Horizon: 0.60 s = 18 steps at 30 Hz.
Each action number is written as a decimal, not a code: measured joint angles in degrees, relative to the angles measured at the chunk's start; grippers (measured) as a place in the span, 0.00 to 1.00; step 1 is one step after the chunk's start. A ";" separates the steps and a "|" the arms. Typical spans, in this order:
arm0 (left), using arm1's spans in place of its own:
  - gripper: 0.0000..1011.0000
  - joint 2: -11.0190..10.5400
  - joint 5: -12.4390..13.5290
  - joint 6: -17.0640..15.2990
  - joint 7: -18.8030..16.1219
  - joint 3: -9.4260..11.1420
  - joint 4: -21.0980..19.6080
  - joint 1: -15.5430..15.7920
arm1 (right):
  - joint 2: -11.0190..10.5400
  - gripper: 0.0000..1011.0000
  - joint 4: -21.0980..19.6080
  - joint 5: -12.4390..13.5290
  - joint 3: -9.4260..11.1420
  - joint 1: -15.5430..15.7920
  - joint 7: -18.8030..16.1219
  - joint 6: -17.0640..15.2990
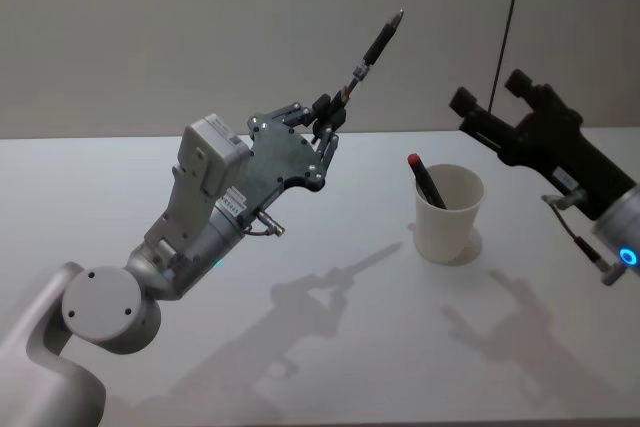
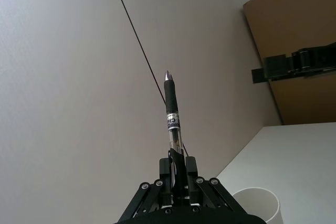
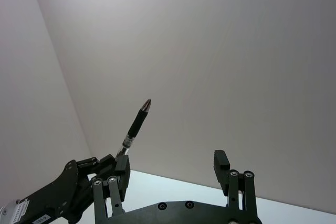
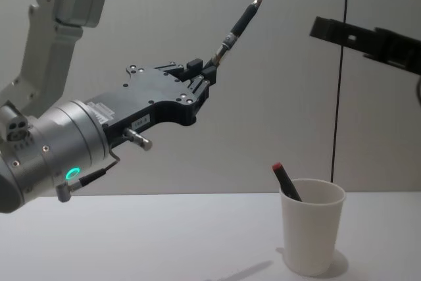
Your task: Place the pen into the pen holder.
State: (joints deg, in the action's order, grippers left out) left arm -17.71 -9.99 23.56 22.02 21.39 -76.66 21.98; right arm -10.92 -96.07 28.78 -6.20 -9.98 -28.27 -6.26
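Note:
My left gripper [image 1: 327, 117] is raised well above the table and shut on the lower end of a black pen [image 1: 375, 52], whose tip points up and to the right. In the left wrist view the pen [image 2: 172, 114] stands straight out of the shut fingers [image 2: 186, 167]. The pen holder [image 1: 448, 215], a white paper cup, stands on the table to the right of and below this gripper. It has a red-capped pen [image 1: 425, 179] leaning inside. My right gripper [image 1: 492, 94] hovers open to the right of the cup, above its height. Seen from the chest, the held pen [image 4: 237, 29] is up and left of the cup [image 4: 312, 225].
The white table [image 1: 300, 347] stretches bare around the cup, with only arm shadows on it. A plain wall rises behind the table. A dark vertical seam [image 1: 508, 27] runs down the wall behind the right arm.

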 joint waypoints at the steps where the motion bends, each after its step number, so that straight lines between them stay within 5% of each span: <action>1: 0.18 0.00 0.00 0.00 0.00 0.00 0.00 0.00 | 0.29 0.99 0.25 -0.03 -0.30 -0.42 0.14 -0.51; 18: 0.18 0.00 0.00 0.00 0.00 0.00 0.00 0.00 | 3.39 0.99 3.24 0.75 -2.95 -4.28 1.67 -5.11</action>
State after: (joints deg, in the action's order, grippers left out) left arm -17.71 -9.99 23.56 22.02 21.39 -76.66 21.98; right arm -7.53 -92.83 29.53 -9.15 -14.26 -26.60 -11.38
